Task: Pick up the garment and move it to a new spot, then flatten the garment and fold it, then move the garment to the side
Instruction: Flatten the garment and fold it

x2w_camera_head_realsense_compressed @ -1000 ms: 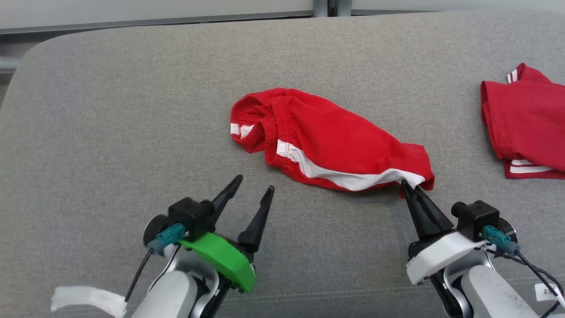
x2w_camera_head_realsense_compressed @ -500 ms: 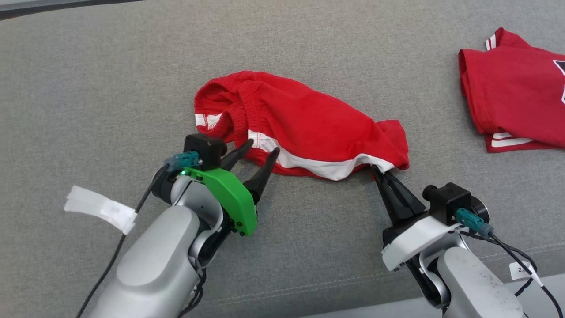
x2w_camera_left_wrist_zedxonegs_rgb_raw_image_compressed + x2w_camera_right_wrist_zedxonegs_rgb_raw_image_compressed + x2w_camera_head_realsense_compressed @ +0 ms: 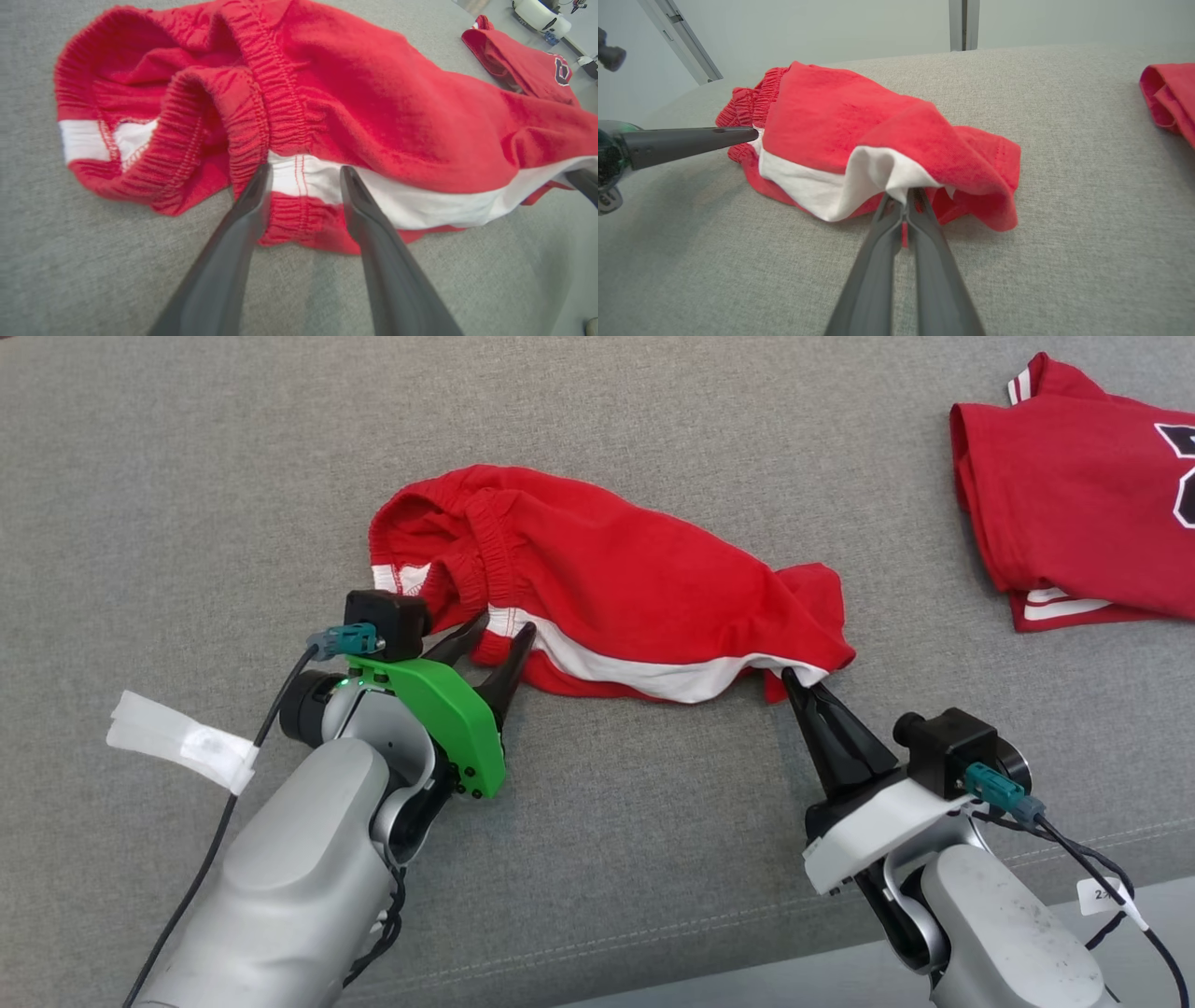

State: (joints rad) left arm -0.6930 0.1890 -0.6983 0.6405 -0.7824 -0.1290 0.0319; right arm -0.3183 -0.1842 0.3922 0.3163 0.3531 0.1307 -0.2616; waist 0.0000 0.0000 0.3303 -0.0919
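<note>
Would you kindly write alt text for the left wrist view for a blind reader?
The left gripper, jaws open, straddles the waistband edge of crumpled red shorts with a white stripe, lying on a grey fabric surface.

We see a grey fabric-covered counter (image 3: 653,859) stretching wide, with a pale wall (image 3: 831,28) and a metal post (image 3: 964,23) behind it.

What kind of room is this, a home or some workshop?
Probably a lab or test room rather than a home, though little of it shows: a wide grey cloth-covered table with red shorts and a red shirt laid out, and a pale wall with metal posts behind.
</note>
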